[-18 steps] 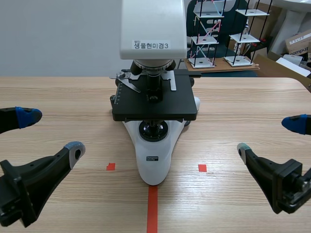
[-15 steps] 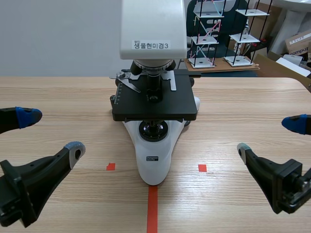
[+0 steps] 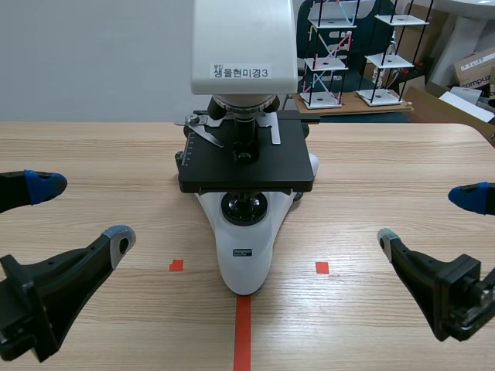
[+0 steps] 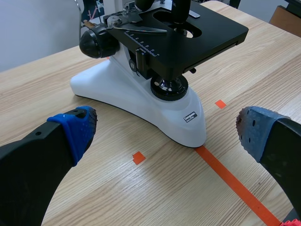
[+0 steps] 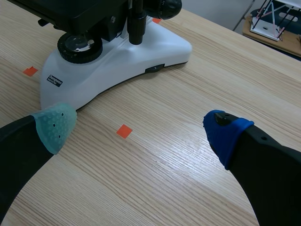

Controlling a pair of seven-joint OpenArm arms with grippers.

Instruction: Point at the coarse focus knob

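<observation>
While the left hand (image 3: 80, 212) and right hand (image 3: 427, 218) gape apart, a round black knob (image 4: 96, 42) flanks the glossy microscope (image 3: 246, 255)

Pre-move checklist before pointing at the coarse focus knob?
1. Open, empty left gripper: ok.
2. Open, empty right gripper: ok.
3. Black knob seen in left wrist view: ok.
4. Both grippers apart from microscope: ok.
5. Path from left gripper to knob unblocked: ok, by what shows.
6. Coarse ring told from fine ring: cannot tell.
</observation>
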